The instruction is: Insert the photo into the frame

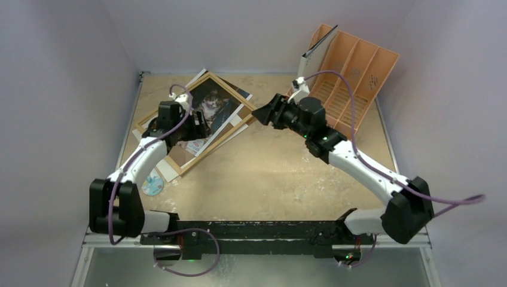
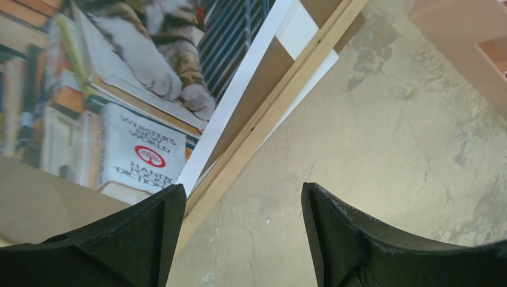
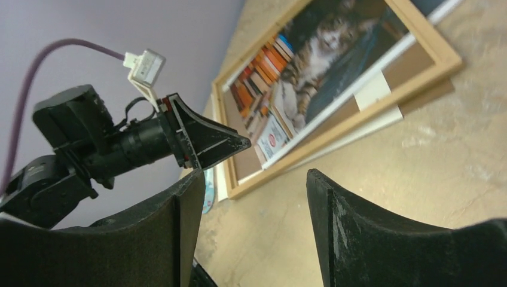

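The rectangular colour photo of a tabby cat among books [image 1: 214, 103] lies face up on the brown fibreboard back of the large light-wood picture frame [image 1: 186, 160], at the table's [image 1: 281, 173] far left. White sheets [image 3: 365, 127] stick out beneath the frame. The left gripper [image 2: 242, 191] hovers over the frame's near border, released, its 2 fingers apart with nothing between them. The right gripper [image 3: 254, 176], also spread and empty, hangs above bare table beside the frame. An orange plastic file organiser [image 1: 356, 69] stands at the far right.
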`<control>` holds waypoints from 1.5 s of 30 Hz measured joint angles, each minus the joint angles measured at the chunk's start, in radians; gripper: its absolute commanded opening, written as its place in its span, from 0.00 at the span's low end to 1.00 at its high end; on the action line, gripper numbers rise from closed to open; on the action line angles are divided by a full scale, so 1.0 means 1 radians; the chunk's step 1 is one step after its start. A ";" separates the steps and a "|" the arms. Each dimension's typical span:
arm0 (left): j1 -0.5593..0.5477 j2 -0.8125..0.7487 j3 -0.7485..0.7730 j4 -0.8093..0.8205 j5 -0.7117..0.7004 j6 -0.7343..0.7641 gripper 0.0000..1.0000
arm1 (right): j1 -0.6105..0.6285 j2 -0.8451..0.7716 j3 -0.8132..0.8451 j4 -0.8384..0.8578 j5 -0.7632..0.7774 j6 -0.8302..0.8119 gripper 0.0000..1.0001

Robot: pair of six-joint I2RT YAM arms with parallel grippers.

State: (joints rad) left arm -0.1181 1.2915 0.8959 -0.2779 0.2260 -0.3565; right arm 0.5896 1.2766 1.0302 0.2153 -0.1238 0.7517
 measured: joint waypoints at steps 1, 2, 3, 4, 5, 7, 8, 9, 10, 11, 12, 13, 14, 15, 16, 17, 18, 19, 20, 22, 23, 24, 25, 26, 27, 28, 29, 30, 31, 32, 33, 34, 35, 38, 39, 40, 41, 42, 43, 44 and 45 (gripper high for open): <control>0.000 0.035 -0.002 0.002 0.014 0.000 0.72 | 0.015 0.031 -0.003 0.000 0.018 0.015 0.65; 0.000 0.074 0.000 0.010 0.033 0.000 0.71 | 0.028 0.058 -0.006 -0.002 0.036 0.028 0.65; 0.000 0.110 0.003 0.016 0.045 0.001 0.71 | 0.037 0.081 -0.008 -0.004 0.047 0.039 0.64; -0.003 0.156 0.012 0.020 0.057 0.002 0.70 | 0.043 0.099 -0.010 -0.008 0.056 0.049 0.64; -0.005 0.193 0.021 0.023 0.062 0.003 0.70 | 0.048 0.116 -0.011 -0.015 0.065 0.058 0.64; -0.017 0.277 0.054 0.027 0.062 0.008 0.70 | 0.052 0.133 -0.018 -0.029 0.088 0.071 0.64; -0.027 0.314 0.072 0.031 0.062 0.009 0.70 | 0.052 0.136 -0.021 -0.035 0.098 0.076 0.63; -0.037 0.344 0.087 0.035 0.061 0.009 0.70 | 0.052 0.138 -0.023 -0.043 0.114 0.079 0.63; -0.049 0.365 0.101 0.038 0.057 0.010 0.69 | 0.052 0.138 -0.023 -0.049 0.125 0.082 0.63; -0.062 0.384 0.116 0.039 0.051 0.011 0.69 | 0.052 0.138 -0.023 -0.053 0.140 0.085 0.63; -0.075 0.399 0.130 0.039 0.043 0.014 0.68 | 0.052 0.139 -0.023 -0.057 0.149 0.087 0.63; -0.094 0.417 0.148 0.038 0.031 0.021 0.67 | 0.052 0.140 -0.023 -0.061 0.160 0.090 0.63; -0.112 0.433 0.166 0.037 0.020 0.029 0.65 | 0.052 0.143 -0.023 -0.069 0.165 0.094 0.64; -0.130 0.448 0.182 0.037 0.006 0.036 0.65 | 0.052 0.146 -0.023 -0.077 0.171 0.094 0.64; -0.143 0.460 0.193 0.037 -0.006 0.042 0.64 | 0.052 0.151 -0.023 -0.090 0.183 0.095 0.64; -0.159 0.472 0.203 0.037 -0.024 0.050 0.63 | 0.052 0.156 -0.023 -0.100 0.189 0.094 0.64; -0.174 0.484 0.209 0.037 -0.043 0.058 0.61 | 0.052 0.161 -0.023 -0.110 0.196 0.093 0.64; -0.185 0.494 0.212 0.037 -0.060 0.063 0.60 | 0.052 0.169 -0.023 -0.119 0.205 0.090 0.64; -0.193 0.504 0.212 0.035 -0.076 0.068 0.59 | 0.052 0.173 -0.023 -0.122 0.212 0.087 0.64; -0.199 0.523 0.214 0.031 -0.106 0.080 0.54 | 0.051 0.187 -0.023 -0.130 0.219 0.077 0.64; -0.199 0.533 0.216 0.031 -0.121 0.085 0.51 | 0.051 0.195 -0.023 -0.135 0.222 0.071 0.64; -0.198 0.537 0.226 0.024 -0.126 0.088 0.47 | 0.050 0.205 -0.022 -0.141 0.228 0.066 0.64; -0.199 0.545 0.237 0.023 -0.140 0.090 0.43 | 0.047 0.214 -0.020 -0.151 0.235 0.058 0.64; -0.199 0.557 0.249 0.018 -0.141 0.092 0.40 | 0.043 0.224 -0.019 -0.159 0.238 0.053 0.64; -0.200 0.563 0.258 0.017 -0.142 0.095 0.37 | 0.038 0.234 -0.018 -0.167 0.241 0.047 0.64; -0.203 0.571 0.266 0.014 -0.146 0.099 0.34 | 0.030 0.244 -0.015 -0.176 0.245 0.040 0.64; -0.206 0.575 0.273 0.013 -0.145 0.105 0.31 | 0.019 0.254 -0.013 -0.183 0.248 0.035 0.64; -0.209 0.575 0.275 0.011 -0.145 0.109 0.28 | 0.005 0.263 -0.011 -0.192 0.253 0.029 0.64; -0.212 0.575 0.277 0.010 -0.146 0.115 0.27 | -0.012 0.273 -0.009 -0.201 0.257 0.022 0.64; -0.216 0.575 0.278 0.009 -0.146 0.118 0.25 | -0.030 0.281 -0.009 -0.209 0.262 0.014 0.64; -0.219 0.575 0.280 0.008 -0.146 0.125 0.21 | -0.053 0.289 -0.009 -0.220 0.264 0.007 0.64; -0.224 0.575 0.282 0.007 -0.146 0.132 0.18 | -0.076 0.296 -0.009 -0.230 0.267 -0.002 0.65; -0.227 0.575 0.285 0.003 -0.147 0.135 0.15 | -0.098 0.302 -0.009 -0.238 0.269 -0.011 0.65; -0.235 0.575 0.297 -0.008 -0.142 0.141 0.12 | -0.146 0.312 -0.010 -0.259 0.288 -0.040 0.66; -0.237 0.575 0.298 -0.014 -0.142 0.141 0.11 | -0.156 0.312 -0.010 -0.265 0.294 -0.048 0.67; -0.237 0.575 0.299 -0.023 -0.143 0.138 0.11 | -0.165 0.312 -0.014 -0.269 0.302 -0.056 0.67; -0.237 0.575 0.300 -0.033 -0.144 0.135 0.10 | -0.169 0.312 -0.019 -0.272 0.313 -0.064 0.67; -0.237 0.575 0.302 -0.040 -0.144 0.132 0.10 | -0.172 0.312 -0.025 -0.275 0.320 -0.069 0.68; -0.237 0.575 0.305 -0.049 -0.145 0.131 0.10 | -0.174 0.312 -0.032 -0.280 0.324 -0.074 0.68; -0.237 0.575 0.307 -0.055 -0.145 0.130 0.09 | -0.180 0.312 -0.041 -0.283 0.328 -0.079 0.68; -0.237 0.574 0.307 -0.058 -0.144 0.130 0.09 | -0.184 0.312 -0.051 -0.286 0.335 -0.083 0.68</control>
State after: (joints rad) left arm -0.3550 1.8656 1.2026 -0.3359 0.0818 -0.2268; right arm 0.4057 1.5890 0.9787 -0.0708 0.2115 0.6689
